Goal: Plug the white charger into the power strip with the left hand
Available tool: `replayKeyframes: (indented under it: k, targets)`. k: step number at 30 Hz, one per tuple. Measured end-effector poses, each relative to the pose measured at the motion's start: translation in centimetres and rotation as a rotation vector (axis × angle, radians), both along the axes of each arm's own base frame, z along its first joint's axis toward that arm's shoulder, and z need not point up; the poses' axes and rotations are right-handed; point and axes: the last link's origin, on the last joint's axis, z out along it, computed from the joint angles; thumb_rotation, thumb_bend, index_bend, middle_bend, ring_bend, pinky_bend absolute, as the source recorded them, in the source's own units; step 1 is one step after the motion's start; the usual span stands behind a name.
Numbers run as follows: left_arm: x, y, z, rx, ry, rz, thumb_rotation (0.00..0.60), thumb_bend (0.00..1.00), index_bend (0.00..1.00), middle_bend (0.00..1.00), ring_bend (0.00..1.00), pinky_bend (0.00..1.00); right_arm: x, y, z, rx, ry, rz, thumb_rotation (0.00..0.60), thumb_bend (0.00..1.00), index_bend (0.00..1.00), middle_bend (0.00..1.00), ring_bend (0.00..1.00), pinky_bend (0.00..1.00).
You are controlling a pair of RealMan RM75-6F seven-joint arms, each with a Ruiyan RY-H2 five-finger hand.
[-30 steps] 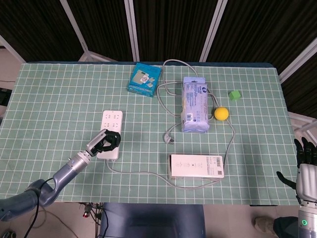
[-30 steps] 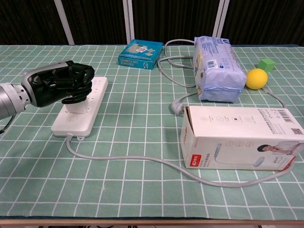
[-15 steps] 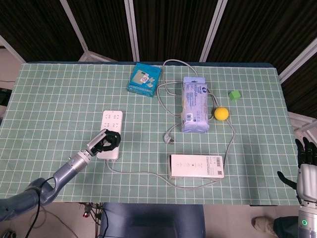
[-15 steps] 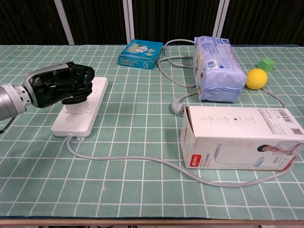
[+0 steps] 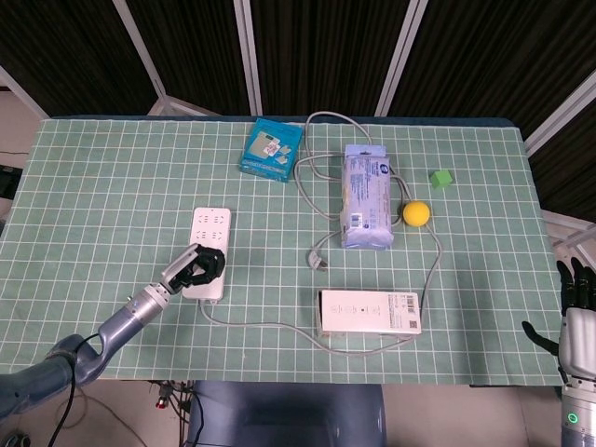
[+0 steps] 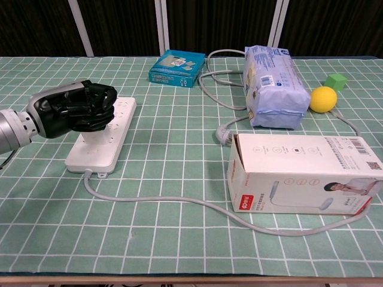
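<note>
White charger (image 6: pixel 96 137): stands upright on the near end of the strip (image 6: pixel 114 128), at the left of the table (image 6: pixel 179 239); most of it is covered by the left hand (image 6: pixel 76 109), whose dark fingers wrap over its top and sides in a grasp. Only the lower part of its body shows below the fingers in the chest view, a plain white block meeting the strip's face; whether its prongs are fully seated cannot be told. Strip: white, long, lying near-to-far, rows of sockets visible on its far half, a grey cord (image 6: pixel 179 203) leaving its near end and running right along the table's near side, passing in front of the near edge of the carton (image 6: pixel 302 173). Head view: left hand (image 5: pixel 197 267) sits over the strip's near end (image 5: pixel 209 223), hiding the charger entirely; the silver forearm runs off to the near left. Right hand (image 5: pixel 575 307): seen in the head view alone, at the far right edge beyond the table, dark fingers pointing up and apart, holding nothing. Other items: teal box (image 6: pixel 177 67) at far centre; blue packet (image 6: pixel 272 86) to its right, lying near-to-far; yellow ball (image 6: pixel 323 99) just right of the packet; green cube (image 6: pixel 336 81) beyond the ball; a loose grey plug (image 6: pixel 224 135) between packet and carton.
</note>
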Motion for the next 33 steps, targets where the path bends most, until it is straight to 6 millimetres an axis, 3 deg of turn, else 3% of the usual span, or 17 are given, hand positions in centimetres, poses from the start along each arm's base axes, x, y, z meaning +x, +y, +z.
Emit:
replayKeyframes:
  k: [11,19,22,25,28,31,33]
  targets:
    - [1.4,0.0,1.2,0.031,-0.044,-0.05,0.6,0.92,0.89,0.92,0.78,0.95,0.0,0.0,0.0,-0.005,0.001,-0.004,0.6,0.13,0.0,0.0,0.0,0.0]
    - [4.7,-0.9,4.9,0.139,-0.132,-0.161,0.6,0.91,0.89,0.92,0.78,0.95,0.1,0.0,0.1,-0.005,-0.013,0.0,0.6,0.13,0.0,0.0,0.0,0.0]
    - [5.5,-1.1,6.4,0.226,-0.117,-0.2,0.6,0.86,0.87,0.89,0.76,0.92,0.1,0.1,0.2,-0.006,-0.012,0.001,0.6,0.13,0.0,0.0,0.0,0.0]
    - [5.7,-1.3,7.5,0.34,-0.048,-0.235,0.6,0.69,0.71,0.71,0.58,0.75,0.1,0.1,0.1,0.002,-0.009,0.002,0.6,0.13,0.0,0.0,0.0,0.0]
    - [5.5,-1.7,8.5,0.48,0.082,-0.27,0.6,0.47,0.49,0.41,0.28,0.44,0.2,0.1,0.0,0.01,-0.008,0.006,0.6,0.13,0.0,0.0,0.0,0.0]
    - [4.8,-2.4,9.4,0.638,0.273,-0.3,0.6,0.37,0.39,0.23,0.1,0.24,0.2,0.1,-0.1,0.022,-0.004,0.009,0.6,0.13,0.0,0.0,0.0,0.0]
    - [4.1,-3.4,10.1,0.751,0.432,-0.309,0.6,0.34,0.35,0.16,0.04,0.16,0.2,0.2,-0.1,0.033,-0.001,0.012,0.6,0.13,0.0,0.0,0.0,0.0]
